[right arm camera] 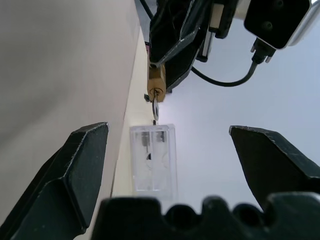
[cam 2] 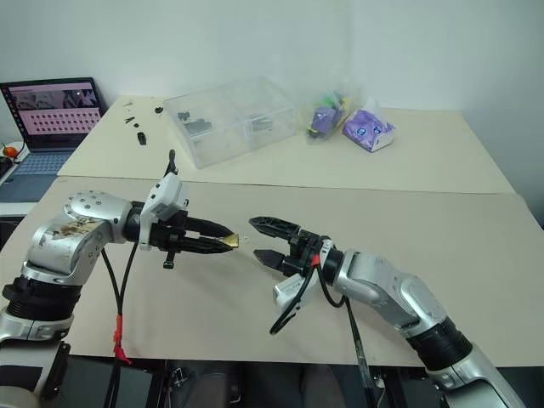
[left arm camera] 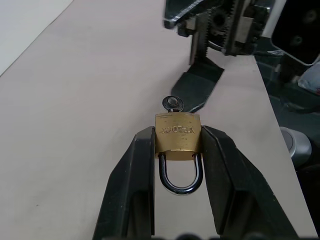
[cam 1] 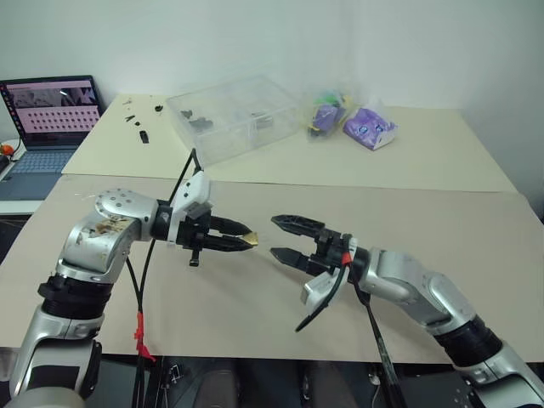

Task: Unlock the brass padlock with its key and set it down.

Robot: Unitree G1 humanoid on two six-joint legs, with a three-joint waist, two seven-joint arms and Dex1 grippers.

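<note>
The brass padlock (left arm camera: 177,136) is clamped between the two black fingers of my left gripper (cam 1: 245,240), which is held above the table pointing toward the right arm. Its silvery shackle (left arm camera: 181,176) loops back between the fingers. A small key (left arm camera: 172,104) sticks out of the lock's far end; in the right wrist view the key (right arm camera: 155,107) hangs from the padlock (right arm camera: 156,86). My right gripper (cam 1: 286,239) faces the padlock from a short gap away, wide open and holding nothing.
A clear plastic box (cam 1: 231,115) stands at the back of the table, with small dark parts (cam 1: 143,127) to its left and purple packets (cam 1: 369,126) to its right. A laptop (cam 1: 47,119) sits at the far left. Cables (cam 1: 140,306) hang from both wrists.
</note>
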